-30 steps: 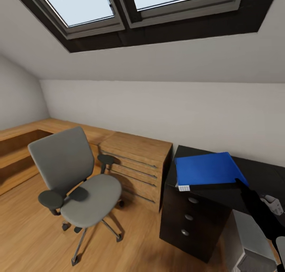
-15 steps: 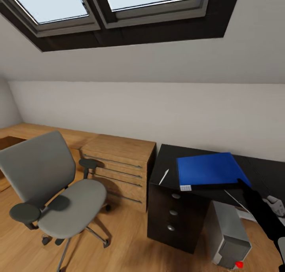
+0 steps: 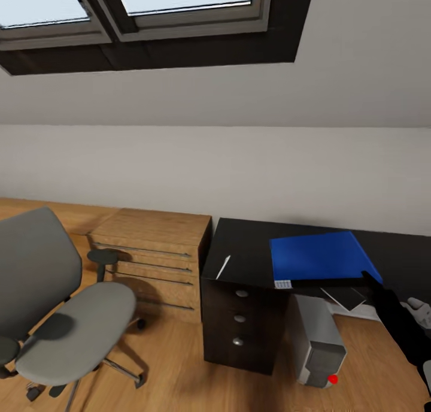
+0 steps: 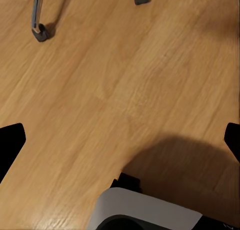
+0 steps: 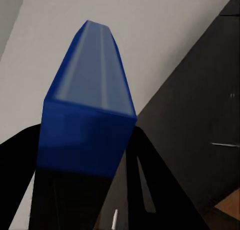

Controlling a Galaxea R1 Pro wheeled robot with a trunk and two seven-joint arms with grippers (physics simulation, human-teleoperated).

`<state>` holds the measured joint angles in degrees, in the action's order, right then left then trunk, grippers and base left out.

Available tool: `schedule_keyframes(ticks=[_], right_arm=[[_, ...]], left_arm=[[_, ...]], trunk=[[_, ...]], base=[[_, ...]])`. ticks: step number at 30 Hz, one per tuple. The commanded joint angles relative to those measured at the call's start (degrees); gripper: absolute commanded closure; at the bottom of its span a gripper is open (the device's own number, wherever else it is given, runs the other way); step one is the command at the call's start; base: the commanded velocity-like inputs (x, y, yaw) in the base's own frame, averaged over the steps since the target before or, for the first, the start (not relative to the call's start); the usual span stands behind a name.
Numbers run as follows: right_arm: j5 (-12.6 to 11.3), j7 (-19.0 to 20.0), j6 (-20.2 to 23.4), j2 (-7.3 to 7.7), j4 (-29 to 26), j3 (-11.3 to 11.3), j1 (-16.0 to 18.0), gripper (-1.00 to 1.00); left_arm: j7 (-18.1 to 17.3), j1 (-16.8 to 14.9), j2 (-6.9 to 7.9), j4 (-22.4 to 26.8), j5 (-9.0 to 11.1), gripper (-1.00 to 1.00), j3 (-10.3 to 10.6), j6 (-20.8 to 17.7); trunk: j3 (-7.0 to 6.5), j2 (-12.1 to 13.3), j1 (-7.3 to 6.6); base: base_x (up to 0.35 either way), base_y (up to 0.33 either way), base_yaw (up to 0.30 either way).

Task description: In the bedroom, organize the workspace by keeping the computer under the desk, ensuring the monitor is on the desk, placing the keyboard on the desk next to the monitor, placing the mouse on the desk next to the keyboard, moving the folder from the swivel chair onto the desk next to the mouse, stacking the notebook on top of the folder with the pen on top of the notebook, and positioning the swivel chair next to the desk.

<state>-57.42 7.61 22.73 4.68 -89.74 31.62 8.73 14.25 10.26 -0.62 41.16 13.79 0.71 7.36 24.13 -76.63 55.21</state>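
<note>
The blue folder (image 3: 317, 256) hangs flat just above the black desk (image 3: 245, 247), and my right gripper (image 3: 366, 278) is shut on its near right corner. Seen from the right wrist, the folder (image 5: 87, 115) runs out from between the black fingers (image 5: 150, 185) over the dark desk top (image 5: 200, 109). A thin white pen (image 3: 223, 267) lies on the desk's left part. The grey computer tower (image 3: 316, 339) stands on the floor under the desk. The grey swivel chair (image 3: 66, 316) stands apart at the left. My left gripper (image 4: 121, 140) is open above the wooden floor.
A wooden drawer unit (image 3: 152, 244) stands against the wall between chair and desk. The desk has a black drawer column (image 3: 239, 325) on its left end. A flat dark sheet with a pale edge (image 3: 344, 297) shows below the folder. Chair casters (image 4: 40, 32) are near my left hand.
The camera has turned right, so the chair slid toward the left edge and the pen and computer tower came into view. The folder stays in my right gripper.
</note>
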Motion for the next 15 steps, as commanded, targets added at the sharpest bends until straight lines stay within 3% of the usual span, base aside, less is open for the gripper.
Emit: schedule_keyframes(ticks=[1,15], right_arm=[[-0.32,0.12,0.39,-0.02,0.02,0.11,0.06,1.00],[-0.25,0.12,0.39,-0.02,0.09,0.14,0.06,1.00]], left_arm=[[0.15,0.02,0.00,0.08,0.45,-1.00,0.10,0.17],[0.09,0.02,0.00,-0.54,0.45,-1.00,0.17,0.15]], trunk=[[0.03,-0.03,0.00],[-0.27,-0.03,0.00]], base=[[0.000,0.000,-0.284],[0.000,0.000,-0.284]])
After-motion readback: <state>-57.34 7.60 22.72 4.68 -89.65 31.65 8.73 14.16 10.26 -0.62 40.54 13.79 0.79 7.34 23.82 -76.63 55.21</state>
